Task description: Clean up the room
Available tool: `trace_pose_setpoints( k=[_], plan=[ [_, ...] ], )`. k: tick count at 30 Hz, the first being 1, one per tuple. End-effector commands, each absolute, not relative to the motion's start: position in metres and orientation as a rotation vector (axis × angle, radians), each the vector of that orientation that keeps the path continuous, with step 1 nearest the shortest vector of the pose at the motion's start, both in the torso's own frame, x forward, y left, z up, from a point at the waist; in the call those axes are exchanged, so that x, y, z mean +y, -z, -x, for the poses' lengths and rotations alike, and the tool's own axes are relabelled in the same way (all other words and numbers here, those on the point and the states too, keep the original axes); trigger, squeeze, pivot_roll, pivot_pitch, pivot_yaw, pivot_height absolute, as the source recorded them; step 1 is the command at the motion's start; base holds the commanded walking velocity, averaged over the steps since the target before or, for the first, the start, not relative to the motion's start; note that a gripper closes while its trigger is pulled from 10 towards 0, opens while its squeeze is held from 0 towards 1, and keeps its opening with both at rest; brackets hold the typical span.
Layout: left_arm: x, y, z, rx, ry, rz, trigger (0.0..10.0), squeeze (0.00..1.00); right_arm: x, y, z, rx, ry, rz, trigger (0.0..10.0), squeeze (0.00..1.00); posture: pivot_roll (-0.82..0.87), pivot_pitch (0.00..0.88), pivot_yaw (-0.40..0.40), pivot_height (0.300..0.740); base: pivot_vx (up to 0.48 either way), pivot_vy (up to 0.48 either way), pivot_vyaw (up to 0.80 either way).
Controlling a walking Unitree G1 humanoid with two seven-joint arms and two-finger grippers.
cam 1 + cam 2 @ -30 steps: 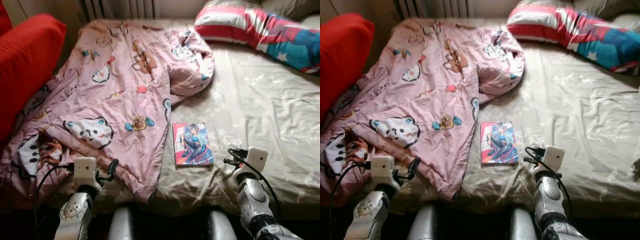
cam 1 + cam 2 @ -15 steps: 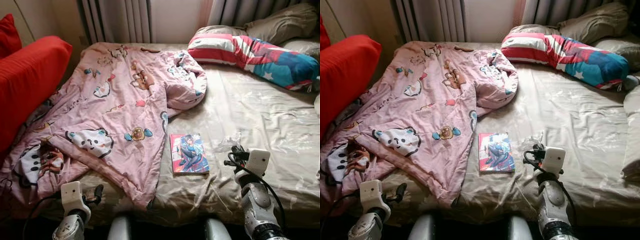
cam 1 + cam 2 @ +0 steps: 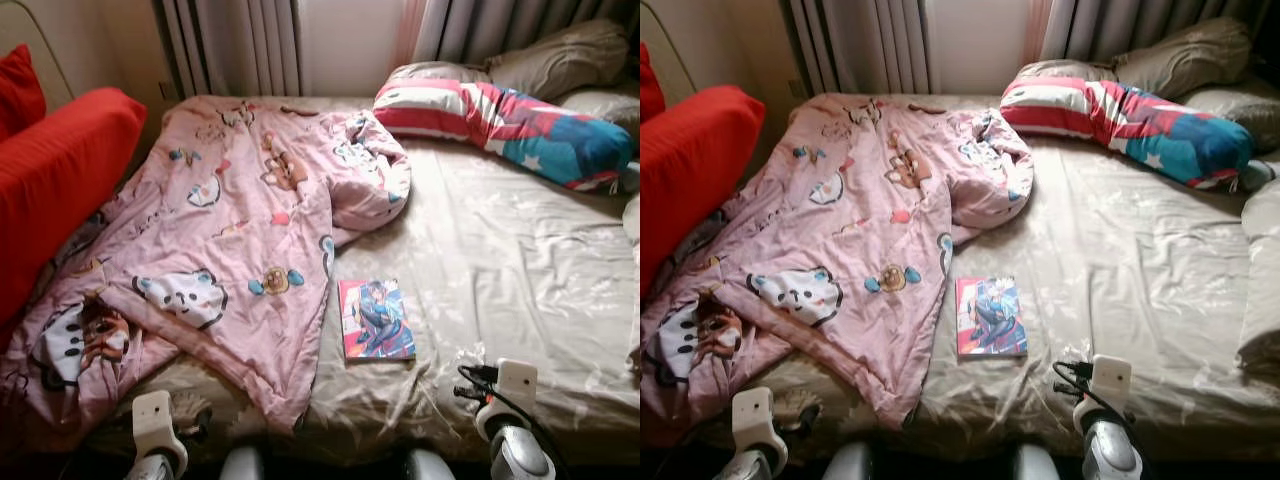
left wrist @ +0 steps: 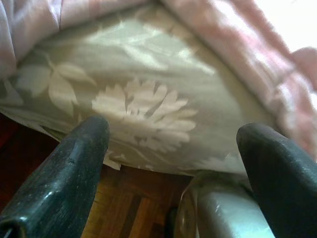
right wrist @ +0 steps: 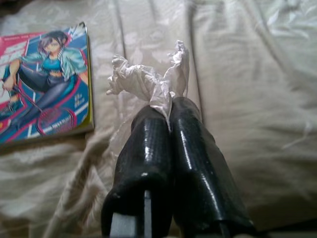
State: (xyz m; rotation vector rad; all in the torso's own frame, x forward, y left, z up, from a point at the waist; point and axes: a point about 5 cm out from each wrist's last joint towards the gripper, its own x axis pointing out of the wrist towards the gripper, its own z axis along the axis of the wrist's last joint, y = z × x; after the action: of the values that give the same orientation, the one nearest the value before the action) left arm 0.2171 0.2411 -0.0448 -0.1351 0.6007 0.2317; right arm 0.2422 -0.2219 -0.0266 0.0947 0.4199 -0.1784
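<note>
One crumpled white tissue (image 5: 148, 82) is pinched in the closed right gripper (image 5: 166, 116); left gripper (image 4: 173, 134) fingers spread, empty. One book (image 3: 376, 319), one pink quilt (image 3: 230, 230), on the bed (image 3: 520, 260).

A beige floral-patterned bed sheet (image 3: 500, 260) is the landmark. At its head lies a striped red, white and teal pillow (image 3: 500, 115), with a grey-brown pillow (image 3: 555, 60) behind that. Grey curtains (image 3: 230, 45) hang beyond the head end. A red cushion (image 3: 55, 175) sits beside the sheet's left edge.
</note>
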Motion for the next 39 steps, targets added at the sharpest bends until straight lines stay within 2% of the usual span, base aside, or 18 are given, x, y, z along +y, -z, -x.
trace_pose_setpoints(
  k=[1, 11, 18, 25, 32, 39],
  plan=[
    [0.243, 0.049, -0.213, 0.635, -0.23, 0.115, 10.0, 0.0, -0.224, 0.032, -0.238, 0.461, 0.195, -0.087, 10.0, 0.0, 0.0, 0.0, 0.009, 0.688, 0.0, 0.0, 0.0],
    [0.235, 0.061, -0.2, 0.727, -0.209, 0.1, 10.0, 0.0, -0.222, 0.043, -0.228, 0.547, 0.2, -0.07, 10.0, 0.0, 0.0, 0.0, -0.001, 0.74, 0.0, 0.0, 0.0],
    [0.225, 0.07, -0.19, 0.792, -0.18, 0.09, 10.0, 0.0, -0.214, 0.062, -0.206, 0.689, 0.187, -0.058, 10.0, 0.0, -0.01, 0.0, -0.007, 0.74, 0.0, 0.0, 0.0],
    [0.226, 0.075, -0.182, 0.83, -0.187, 0.088, 10.0, 0.0, -0.209, 0.077, -0.186, 0.824, 0.181, -0.063, 10.0, 0.0, 0.0, 0.0, -0.012, 0.74, 0.0, 0.0, 0.0],
    [0.241, 0.081, -0.162, 0.902, -0.199, 0.072, 10.0, 0.0, -0.202, 0.078, -0.185, 0.838, 0.153, -0.068, 10.0, 0.0, -0.01, 0.0, -0.012, 0.74, 0.0, 0.0, 0.0],
    [0.247, 0.083, -0.154, 0.928, -0.207, 0.072, 10.0, 0.0, -0.204, 0.078, -0.185, 0.842, 0.161, -0.065, 10.0, 0.0, -0.01, 0.0, -0.009, 0.74, 0.0, 0.0, 0.0]
  ],
)
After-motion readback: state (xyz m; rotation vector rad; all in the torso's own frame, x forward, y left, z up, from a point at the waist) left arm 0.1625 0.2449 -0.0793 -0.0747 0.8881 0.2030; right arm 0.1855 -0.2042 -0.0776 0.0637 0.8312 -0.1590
